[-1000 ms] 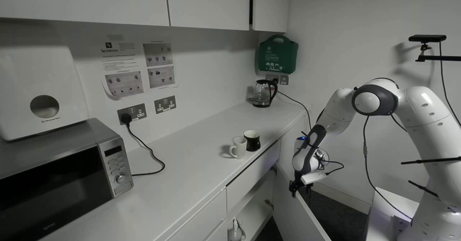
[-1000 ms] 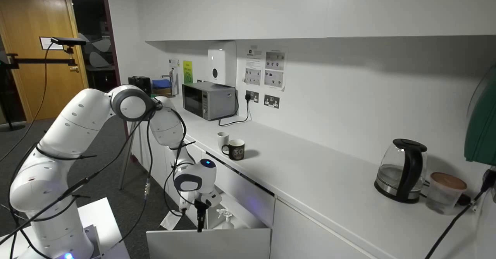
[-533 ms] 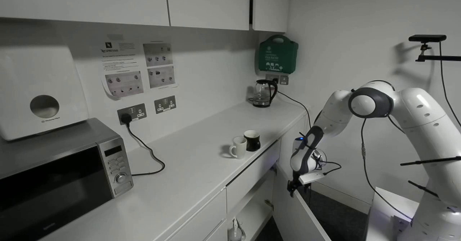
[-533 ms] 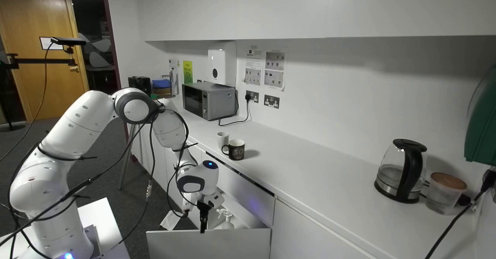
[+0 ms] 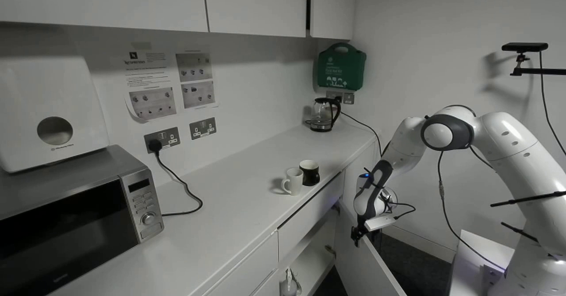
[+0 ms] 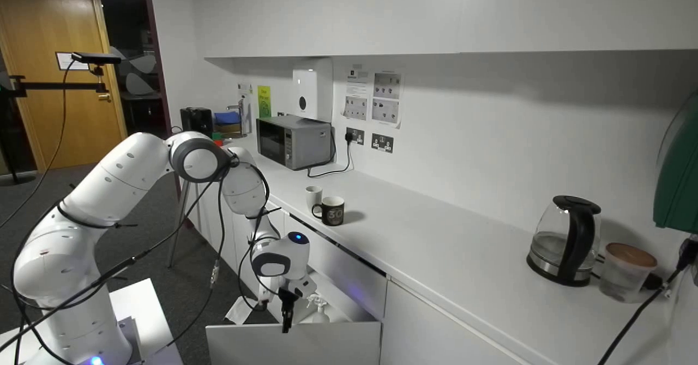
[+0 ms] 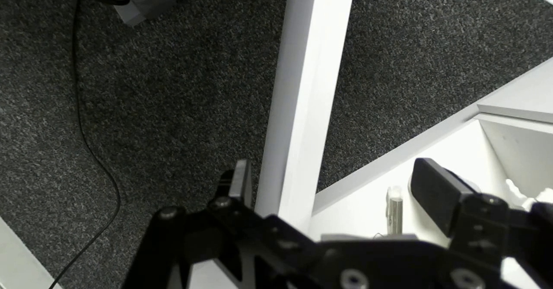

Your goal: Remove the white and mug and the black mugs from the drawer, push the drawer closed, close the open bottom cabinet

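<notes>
From where I stand, the open bottom cabinet [image 5: 311,263] has a white spray bottle [image 6: 320,316] inside, its door [image 7: 312,107] running between the widely parted jaws, while the white mug [image 5: 294,181] and black mug [image 5: 310,174] sit together on the counter [image 5: 221,212], higher up and well apart from them.

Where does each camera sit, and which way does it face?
An exterior view: near the microwave, facing along the counter to the first-aid kit; arm at right, partly cut off.
An exterior view: near the kettle, facing back toward the wooden door; arm at left.
Wrist view: on the wrist, facing down at the cabinet door; gripper at bottom, jaws apart.
Both exterior views share the white mug and black mug.
</notes>
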Available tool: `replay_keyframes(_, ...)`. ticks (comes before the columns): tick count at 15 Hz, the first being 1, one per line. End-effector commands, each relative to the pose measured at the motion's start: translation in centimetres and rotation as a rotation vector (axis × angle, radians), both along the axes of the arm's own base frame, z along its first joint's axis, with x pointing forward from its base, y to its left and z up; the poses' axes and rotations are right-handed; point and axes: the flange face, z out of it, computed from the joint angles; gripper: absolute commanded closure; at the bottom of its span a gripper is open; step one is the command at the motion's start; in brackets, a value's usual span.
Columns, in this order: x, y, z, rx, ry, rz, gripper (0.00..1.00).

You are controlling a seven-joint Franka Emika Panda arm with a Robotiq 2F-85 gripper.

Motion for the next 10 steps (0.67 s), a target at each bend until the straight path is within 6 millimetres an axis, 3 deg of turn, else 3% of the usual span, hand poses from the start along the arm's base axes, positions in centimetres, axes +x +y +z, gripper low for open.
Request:
replay_keyframes(1,0.8,0.0,0.0,0.046,0.019,-0.023,0.0)
replay_keyframes(10,2.6,0.9,0.1,0.206,0.021,-0.078,0.0)
